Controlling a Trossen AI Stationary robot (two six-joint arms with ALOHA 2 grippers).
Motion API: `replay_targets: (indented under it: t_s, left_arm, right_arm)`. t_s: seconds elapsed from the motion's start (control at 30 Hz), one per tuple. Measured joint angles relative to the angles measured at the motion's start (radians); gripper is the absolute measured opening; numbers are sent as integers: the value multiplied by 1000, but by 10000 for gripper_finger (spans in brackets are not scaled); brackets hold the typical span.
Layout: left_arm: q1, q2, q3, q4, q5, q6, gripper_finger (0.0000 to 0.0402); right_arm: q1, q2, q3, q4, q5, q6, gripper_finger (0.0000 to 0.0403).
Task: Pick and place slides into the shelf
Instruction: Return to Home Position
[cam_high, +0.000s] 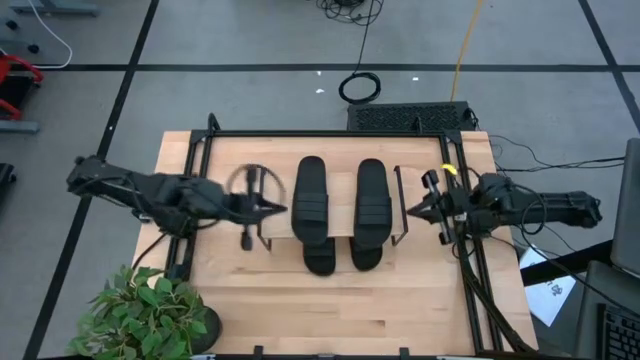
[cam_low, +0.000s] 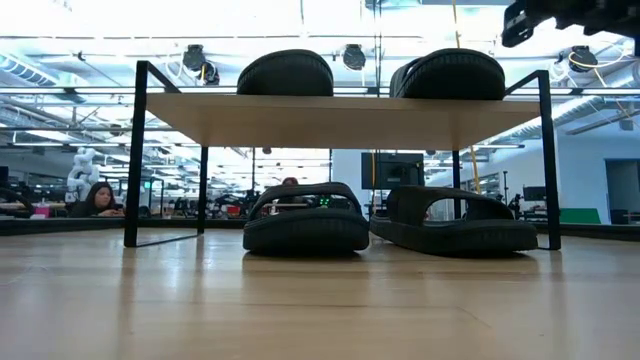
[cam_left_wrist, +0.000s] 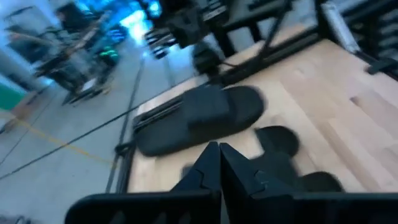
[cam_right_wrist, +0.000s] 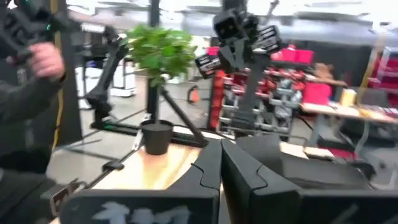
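Observation:
The shelf (cam_high: 340, 200) stands mid-table, and its light wood plank (cam_low: 340, 120) rests on thin black wire sides. Two black slides (cam_high: 310, 198) (cam_high: 372, 198) lie side by side on the plank. Two more slides (cam_low: 306, 225) (cam_low: 455, 228) sit on the table under it, their near ends sticking out past the plank (cam_high: 320, 262). My left gripper (cam_high: 275, 208) hovers shut over the left end of the shelf, pointing at it. My right gripper (cam_high: 410, 210) hovers shut just right of the shelf. Neither holds anything, as both wrist views (cam_left_wrist: 219, 155) (cam_right_wrist: 221, 155) show.
A large black frame (cam_high: 330, 133) runs around the tabletop. A potted plant (cam_high: 150, 312) stands at the near left corner. A person's hand (cam_right_wrist: 43, 59) shows beyond the table in the right wrist view. Bare wood lies along the near edge (cam_high: 340, 320).

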Motion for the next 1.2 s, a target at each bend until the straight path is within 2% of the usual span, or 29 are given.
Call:
replay_targets:
  t_s: [0.07, 0.2, 0.37, 0.43, 0.53, 0.77, 0.9, 1.03, 1.2]
  left_arm:
    - [7, -99, -95, 43, -20, -23, 0]
    - [-28, -284, -292, 180, -32, -75, 0]
    - [-79, -438, -479, 278, -197, -122, 0]
    - [-106, -490, -522, 270, -262, -141, 0]
    - [-150, -563, -571, 277, -305, -137, 0]
    - [-197, -703, -642, 256, -404, -91, 0]
    - [-181, -787, -689, 272, -398, 1, 0]
    - [-127, -860, -720, 302, -270, 35, 0]
    - [-24, -922, -763, 272, -252, -36, 0]
  right_arm:
    - [-36, -17, 17, -34, -4, 35, 0]
    - [-76, -57, 31, -93, -108, 71, 0]
    - [-81, -74, 31, -115, -131, 136, 0]
    - [-81, -74, 31, -137, -117, 138, 0]
    - [-80, -74, 31, -161, -75, 174, 0]
    - [-79, -134, 31, -216, -73, 185, 0]
    - [-79, -214, 30, -321, -2, 105, 0]
    - [-82, -260, 29, -335, 8, 87, 0]
    - [-82, -264, -17, -341, 101, 125, 0]
